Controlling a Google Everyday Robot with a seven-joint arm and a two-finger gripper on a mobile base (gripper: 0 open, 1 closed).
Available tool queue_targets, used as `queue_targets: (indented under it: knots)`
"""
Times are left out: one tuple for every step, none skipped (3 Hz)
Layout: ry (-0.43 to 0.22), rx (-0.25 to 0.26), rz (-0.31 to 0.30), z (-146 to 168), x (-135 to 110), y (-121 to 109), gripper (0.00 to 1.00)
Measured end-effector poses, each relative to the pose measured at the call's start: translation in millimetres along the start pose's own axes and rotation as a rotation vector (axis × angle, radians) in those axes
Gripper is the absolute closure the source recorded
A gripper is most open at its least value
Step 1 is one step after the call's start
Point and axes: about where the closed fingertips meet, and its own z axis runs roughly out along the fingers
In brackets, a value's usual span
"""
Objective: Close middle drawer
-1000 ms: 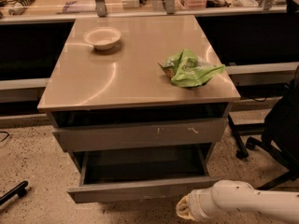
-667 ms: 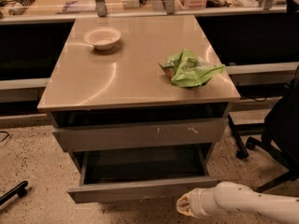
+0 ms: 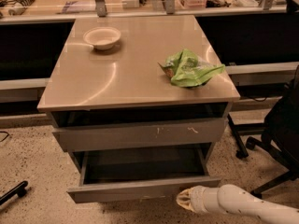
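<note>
The middle drawer stands pulled well out beneath the worktop's front edge. It is wide, shallow and grey, with a plain front and a dark inside. The gripper sits at the drawer front's right end, just beside it. Whether it is clenched or released cannot be told. A bowl rests near the back left corner.

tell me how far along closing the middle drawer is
Nothing done yet: the middle drawer stands pulled out, dark interior exposed. In hand: the gripper is at the right end of its front panel, contact unclear. Left: pushing it in under the scratched drawer front.
</note>
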Motion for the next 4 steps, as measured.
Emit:
queue_targets:
  knots:
    - [-0.035,0.104,-0.025,-5.2,-5.1,-11.3,1.0]
    - [-0.043,0.193,-0.072,-15.2,-21.2,-21.9,1.0]
    - [-0.036,0.254,-0.103,-20.9,-31.2,-36.6,1.0]
    - [-0.022,0.276,-0.102,-16.3,-30.0,-52.8,1.0]
